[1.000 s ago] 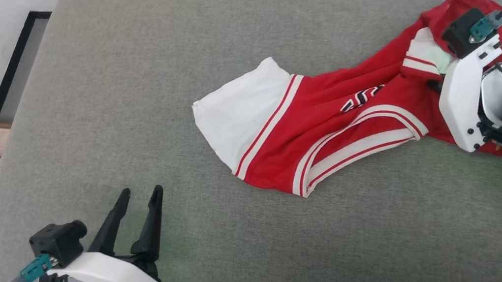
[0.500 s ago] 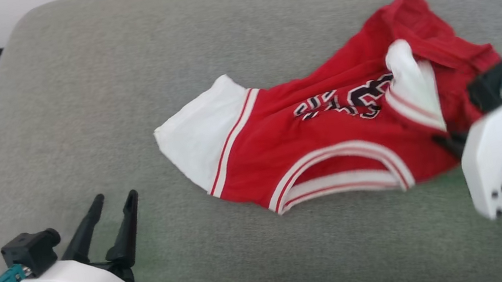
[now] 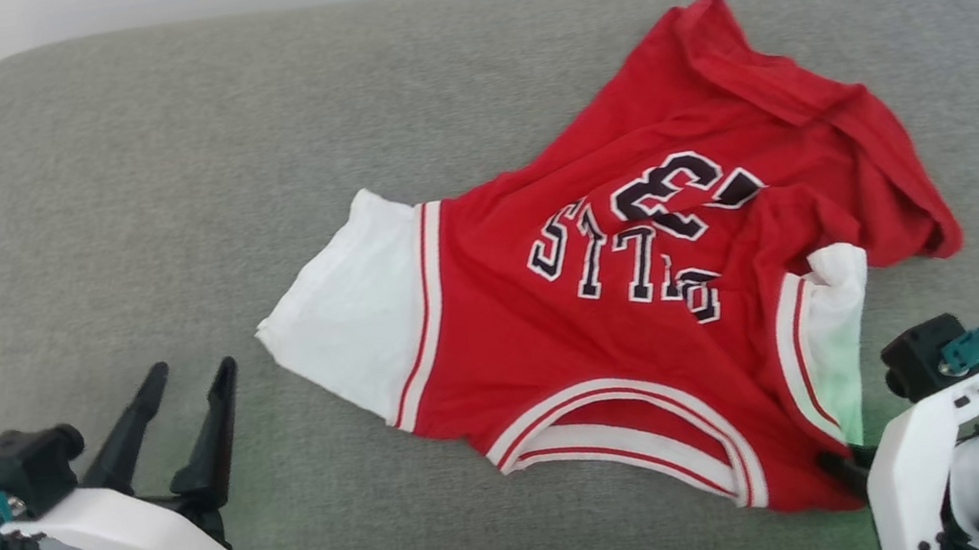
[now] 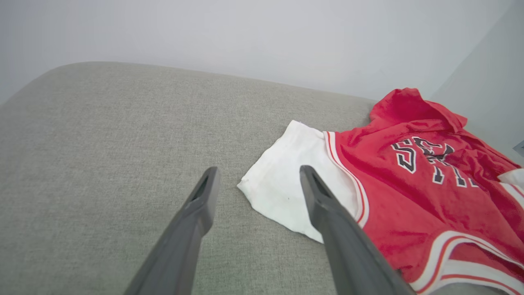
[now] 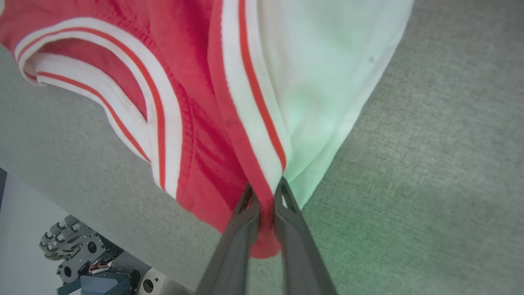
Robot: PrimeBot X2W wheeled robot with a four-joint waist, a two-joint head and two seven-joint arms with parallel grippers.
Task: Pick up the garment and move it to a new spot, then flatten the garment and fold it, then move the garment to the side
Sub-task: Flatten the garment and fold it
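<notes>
Garment is down on the grey cushion, sprawled right of centre in the head view. It's chest up, black lettering and number reading upside down to the camera. One white sleeve lies flat, pointing toward the robot's left. The other is bunched up at the near right corner, and the far end is rumpled, red cloth folded over on itself.

Over to the right gripper, low at the near right edge of the cloth. Its fingers are almost together, with the red edge pinched between them beside the striped trim. From its own wrist, the cloth runs straight into that narrow gap.

Now the left gripper, lower left above bare cushion: fingers spread wide, nothing between them, clear of the cloth. From its wrist, the flat sleeve sits just beyond the fingertips.
</notes>
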